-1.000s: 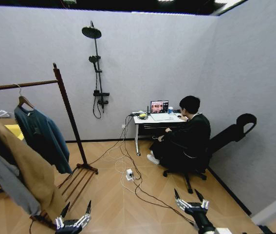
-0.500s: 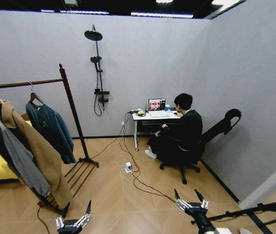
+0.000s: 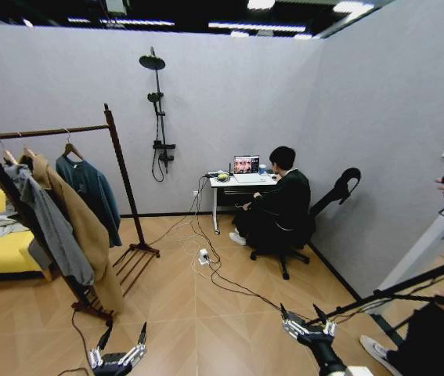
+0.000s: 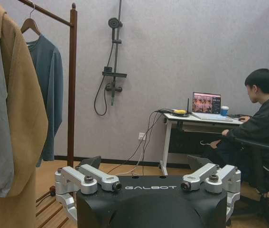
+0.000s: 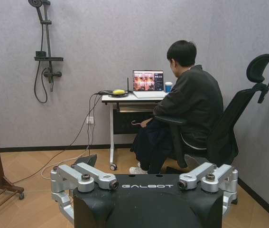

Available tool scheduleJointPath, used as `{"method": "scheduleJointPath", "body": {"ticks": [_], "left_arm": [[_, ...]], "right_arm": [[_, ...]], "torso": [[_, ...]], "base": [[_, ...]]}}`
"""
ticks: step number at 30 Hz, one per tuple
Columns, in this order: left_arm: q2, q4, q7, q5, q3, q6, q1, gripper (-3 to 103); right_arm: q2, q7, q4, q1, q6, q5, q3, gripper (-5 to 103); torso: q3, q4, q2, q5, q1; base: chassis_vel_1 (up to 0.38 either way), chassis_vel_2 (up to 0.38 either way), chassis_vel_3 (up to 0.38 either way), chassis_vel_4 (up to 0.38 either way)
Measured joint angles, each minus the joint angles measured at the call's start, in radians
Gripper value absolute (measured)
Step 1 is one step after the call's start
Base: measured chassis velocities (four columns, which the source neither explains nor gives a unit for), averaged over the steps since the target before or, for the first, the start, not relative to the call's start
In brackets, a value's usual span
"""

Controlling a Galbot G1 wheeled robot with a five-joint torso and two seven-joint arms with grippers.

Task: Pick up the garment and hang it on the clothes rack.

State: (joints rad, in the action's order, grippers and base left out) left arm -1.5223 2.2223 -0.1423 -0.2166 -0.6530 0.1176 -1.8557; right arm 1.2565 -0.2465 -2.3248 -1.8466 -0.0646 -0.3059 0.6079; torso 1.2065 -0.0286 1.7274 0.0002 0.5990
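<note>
1. The rack [image 3: 120,176] is standing well off to the robot's left, the garment [image 3: 90,196] hanging on its rod beside a tan coat [image 3: 81,227].
2. Both arms are idling low; left gripper [image 3: 120,359] and right gripper [image 3: 308,329] are gaping wide, holding nothing.
3. Floor cables [image 3: 222,282] are risking a snag while driving.
4. The left wrist view is showing the garment's sleeve [image 4: 53,95] closer up.
</note>
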Motion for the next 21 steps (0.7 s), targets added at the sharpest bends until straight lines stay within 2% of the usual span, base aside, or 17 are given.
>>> {"method": "scheduleJointPath", "body": {"ticks": [8,18,21], "left_arm": [[0.000,0.000,0.000,0.000,0.000,0.000,0.000,100],[0.000,0.000,0.001,0.000,0.000,0.000,0.000,100],[0.000,0.000,0.001,0.000,0.000,0.000,0.000,100]], "right_arm": [[0.000,0.000,0.000,0.000,0.000,0.000,0.000,100],[0.000,0.000,0.000,0.000,0.000,0.000,0.000,100],[0.000,0.000,0.000,0.000,0.000,0.000,0.000,100]], "torso": [[0.000,0.0001,-0.001,0.0000,0.002],[-0.001,0.0000,0.001,-0.0004,-0.001],[0.000,-0.0001,0.001,-0.0005,-0.001]], "base": [[0.043,-0.050,-0.041,0.087],[0.229,-0.210,-0.230,0.206],[0.074,-0.038,-0.124,0.156]]}}
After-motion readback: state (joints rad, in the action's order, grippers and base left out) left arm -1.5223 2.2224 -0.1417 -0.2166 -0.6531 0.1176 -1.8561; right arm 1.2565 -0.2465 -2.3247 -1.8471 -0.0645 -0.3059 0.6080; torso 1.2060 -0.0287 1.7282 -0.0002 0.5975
